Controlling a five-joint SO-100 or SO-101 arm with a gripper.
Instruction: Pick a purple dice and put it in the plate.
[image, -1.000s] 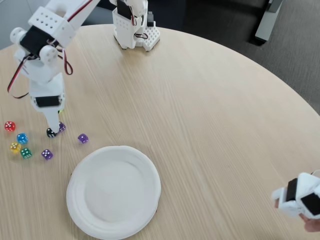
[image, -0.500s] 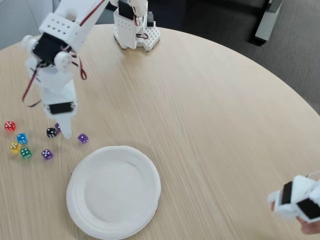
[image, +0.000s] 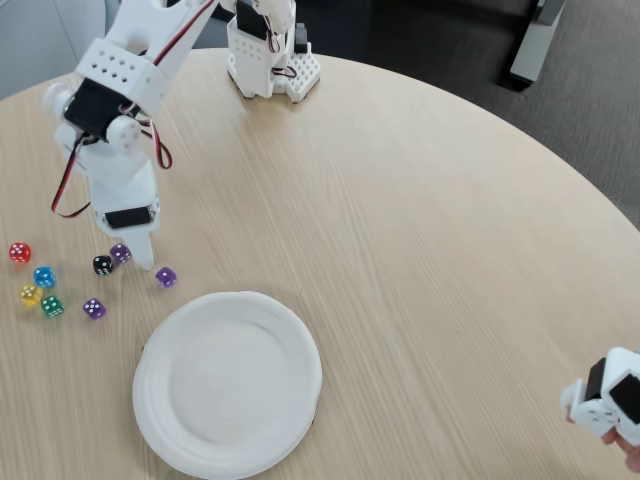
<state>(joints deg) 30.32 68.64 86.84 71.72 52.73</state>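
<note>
My gripper (image: 143, 258) hangs low between two purple dice; I cannot tell whether the fingers are spread; nearest purple dice (image: 166, 277) lies just beside the tip, another (image: 120, 253) by the black die (image: 102, 265); plate (image: 175, 440) empty, near; I'd centre over one die, keep off the black one, then pinch squarely.

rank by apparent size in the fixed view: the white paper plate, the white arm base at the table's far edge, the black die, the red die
1. Round white paper plate, by far the largest.
2. White plastic arm base.
3. Small black die with white pips and translucent red die: they look alike in size, so no ranking between them.
</note>
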